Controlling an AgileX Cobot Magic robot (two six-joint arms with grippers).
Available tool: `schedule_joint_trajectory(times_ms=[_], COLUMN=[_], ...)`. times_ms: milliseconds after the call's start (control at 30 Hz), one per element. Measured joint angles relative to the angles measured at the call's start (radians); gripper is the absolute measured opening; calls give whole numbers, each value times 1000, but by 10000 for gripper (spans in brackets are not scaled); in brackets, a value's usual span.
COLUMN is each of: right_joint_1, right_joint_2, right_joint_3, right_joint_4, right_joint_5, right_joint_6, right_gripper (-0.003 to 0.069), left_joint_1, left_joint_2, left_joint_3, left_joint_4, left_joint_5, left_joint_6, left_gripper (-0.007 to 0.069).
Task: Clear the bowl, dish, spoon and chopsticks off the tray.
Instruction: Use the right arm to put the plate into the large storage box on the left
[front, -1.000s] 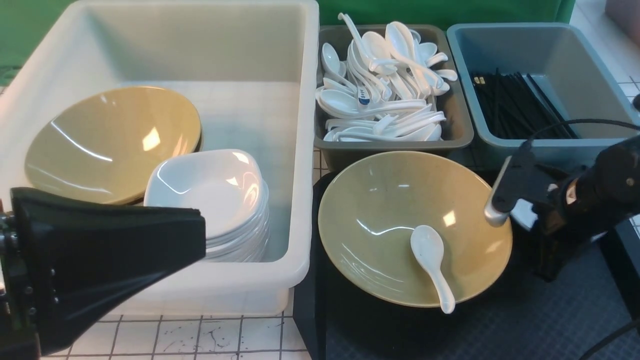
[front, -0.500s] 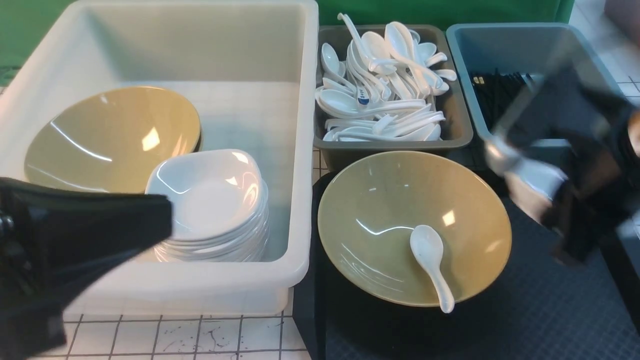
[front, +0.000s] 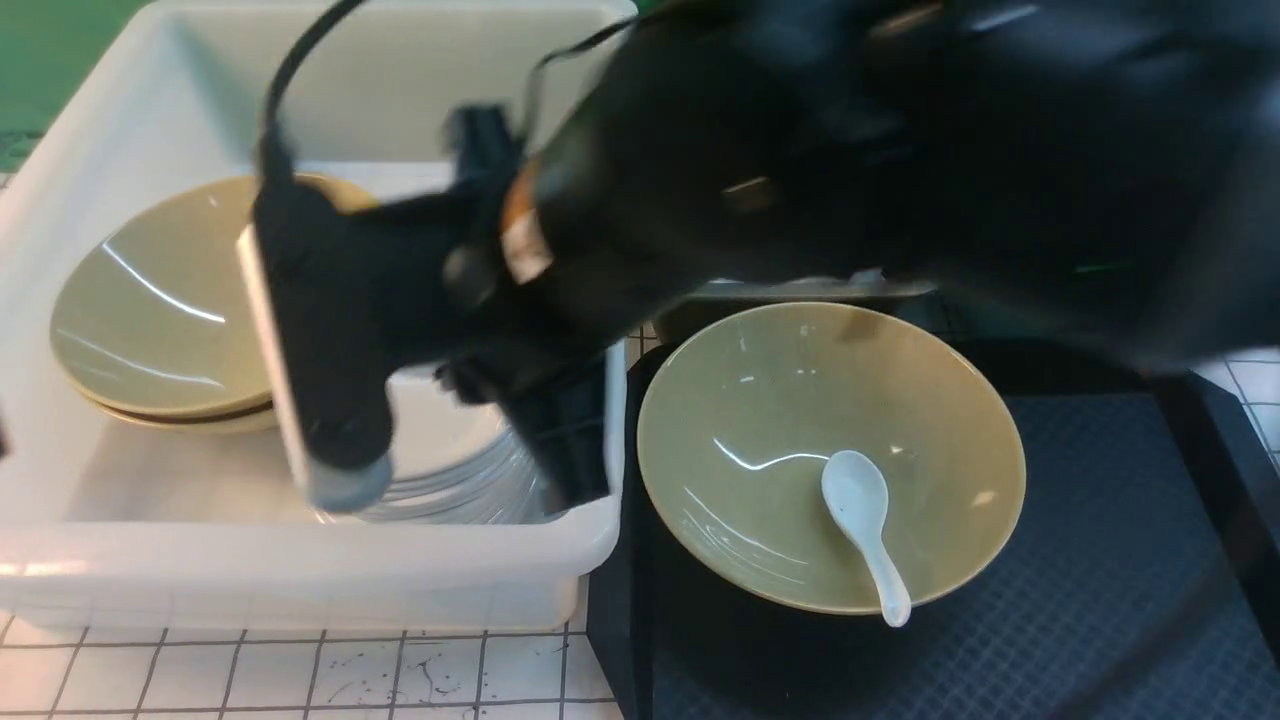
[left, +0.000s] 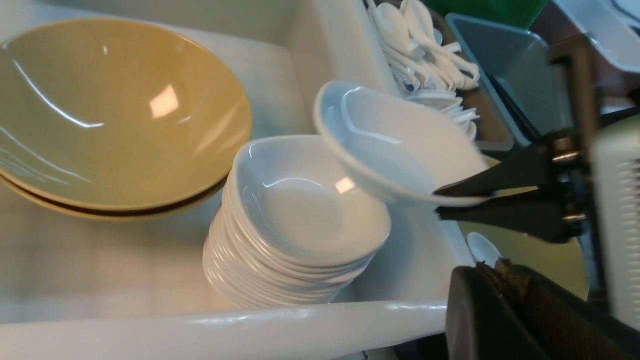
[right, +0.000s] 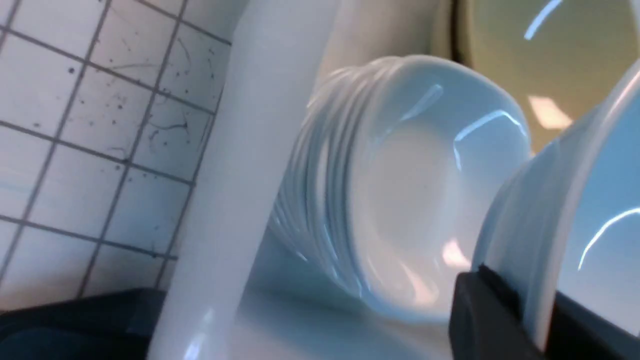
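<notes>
The olive-yellow bowl (front: 770, 420) stands on the black tray (front: 1120, 580), and the white spoon (front: 862, 525) lies inside it with its handle over the near rim. My right gripper (left: 439, 201) is shut on the rim of a small white dish (left: 395, 145), holding it tilted above the stack of white dishes (left: 295, 235) in the white tub (front: 300, 575). The right wrist view shows the dish's (right: 575, 210) rim pinched in that gripper (right: 537, 320). My left gripper (left: 492, 267) hangs near the tub's front corner, shut and empty. The chopsticks are partly in view.
Two stacked olive bowls (left: 110, 115) lie in the tub beside the dish stack. Behind the tray are a grey bin of white spoons (left: 425, 50) and a blue-grey bin (left: 505, 60). My blurred right arm (front: 850, 150) hides much of the back of the front view.
My right arm has swung from the tray's right side across to the white tub, carrying the dish. My left arm has pulled out of the front view to the left.
</notes>
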Motion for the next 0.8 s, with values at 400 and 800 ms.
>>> schedule_joint_trajectory(times_ms=[400,800], right_joint_1=[0,0], right_joint_2=[150,159], right_joint_3=[-55,-60], right_joint_4=[8,-17], right_joint_5=[-76,-34], right_joint_6=[-54,-53], right_gripper=[56,328], left_joint_1=[0,0], left_joint_2=[-65,-65], left_joint_3=[0,0], left_joint_4=[4,-19], left_joint_5=[47,51], left_joint_6=[-9,-9], left_gripper=[-1,-1])
